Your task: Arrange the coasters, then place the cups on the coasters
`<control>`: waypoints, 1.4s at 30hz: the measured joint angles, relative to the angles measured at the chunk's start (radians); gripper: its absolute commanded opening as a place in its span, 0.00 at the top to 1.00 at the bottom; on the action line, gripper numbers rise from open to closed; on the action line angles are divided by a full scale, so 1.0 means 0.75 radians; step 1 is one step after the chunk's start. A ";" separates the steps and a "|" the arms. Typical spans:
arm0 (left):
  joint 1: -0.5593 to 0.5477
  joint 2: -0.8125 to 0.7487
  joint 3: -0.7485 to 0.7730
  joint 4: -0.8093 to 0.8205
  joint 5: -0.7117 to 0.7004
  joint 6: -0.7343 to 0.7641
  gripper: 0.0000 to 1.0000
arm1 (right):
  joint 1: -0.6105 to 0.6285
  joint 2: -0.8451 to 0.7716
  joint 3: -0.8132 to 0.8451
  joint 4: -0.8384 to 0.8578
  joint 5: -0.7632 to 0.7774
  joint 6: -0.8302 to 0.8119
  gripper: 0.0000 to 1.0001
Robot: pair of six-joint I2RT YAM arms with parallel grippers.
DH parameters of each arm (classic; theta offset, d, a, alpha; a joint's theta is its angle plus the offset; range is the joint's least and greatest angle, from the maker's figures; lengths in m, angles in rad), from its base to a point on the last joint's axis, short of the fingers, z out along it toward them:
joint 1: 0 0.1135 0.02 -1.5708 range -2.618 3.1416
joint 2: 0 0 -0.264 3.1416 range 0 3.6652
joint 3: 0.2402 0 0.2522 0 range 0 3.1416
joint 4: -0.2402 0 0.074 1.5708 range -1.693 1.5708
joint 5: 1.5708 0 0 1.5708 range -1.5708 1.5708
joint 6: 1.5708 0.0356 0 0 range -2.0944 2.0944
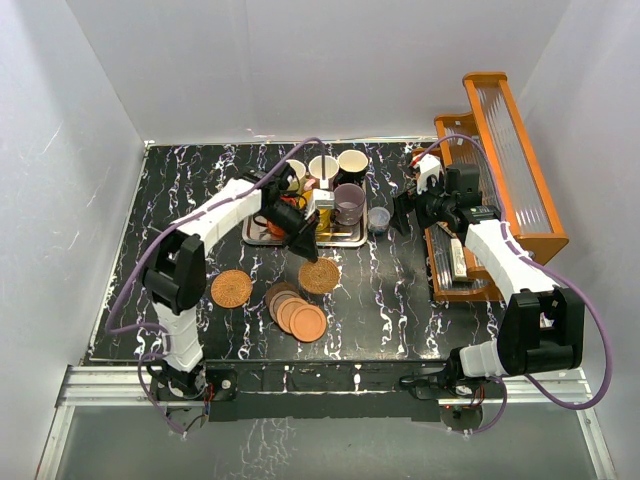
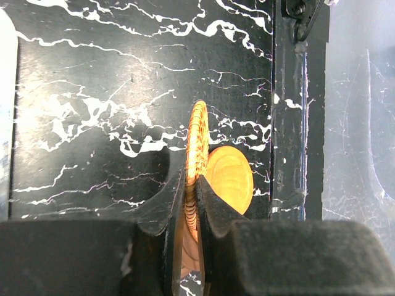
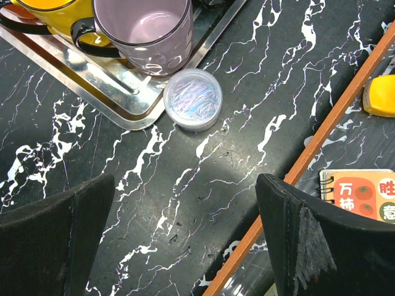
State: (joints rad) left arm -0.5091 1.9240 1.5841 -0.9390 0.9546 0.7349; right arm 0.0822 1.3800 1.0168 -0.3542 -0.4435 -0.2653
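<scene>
My left gripper [image 2: 196, 185] is shut on the rim of a woven wicker coaster [image 2: 197, 139], which I see edge-on above the black marble table. A smooth wooden coaster [image 2: 231, 179] shows just behind it. From above, the left gripper [image 1: 304, 248] holds that wicker coaster [image 1: 320, 275] just in front of the steel tray [image 1: 350, 241]. Another wicker coaster [image 1: 230, 288] lies alone to the left, and a fanned stack of coasters [image 1: 296, 312] lies nearer me. The cups, among them a purple-grey one [image 1: 349, 203] [image 3: 145, 31] and a black one [image 1: 352, 162], stand on the tray. My right gripper [image 1: 404, 216] [image 3: 185, 234] hangs open over bare table.
A tiny clear lidded jar [image 3: 192, 98] [image 1: 378, 218] sits against the tray's corner [image 3: 123, 111]. An orange wooden rack [image 1: 500, 170] with a booklet [image 3: 364, 194] fills the right side; its rail [image 3: 321, 142] runs close to my right finger. White walls enclose the table.
</scene>
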 measured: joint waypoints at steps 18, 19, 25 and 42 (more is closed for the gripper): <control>0.477 -0.345 -0.396 0.019 -0.262 0.005 1.00 | 0.000 0.000 0.000 0.000 -0.003 -0.004 0.02; 0.489 -0.349 -0.415 0.031 -0.282 0.005 1.00 | 0.000 0.000 0.000 0.000 -0.004 -0.004 0.02; 0.505 -0.347 -0.493 0.131 -0.380 -0.012 1.00 | 0.000 0.000 0.000 0.000 -0.006 -0.004 0.02; 0.464 -0.170 -0.522 0.276 -0.261 -0.168 1.00 | 0.000 0.000 0.000 0.000 -0.006 -0.009 0.02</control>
State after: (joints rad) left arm -0.1608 1.7966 1.1923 -0.7322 0.7586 0.6090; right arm 0.0822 1.3800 1.0168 -0.3542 -0.4477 -0.2718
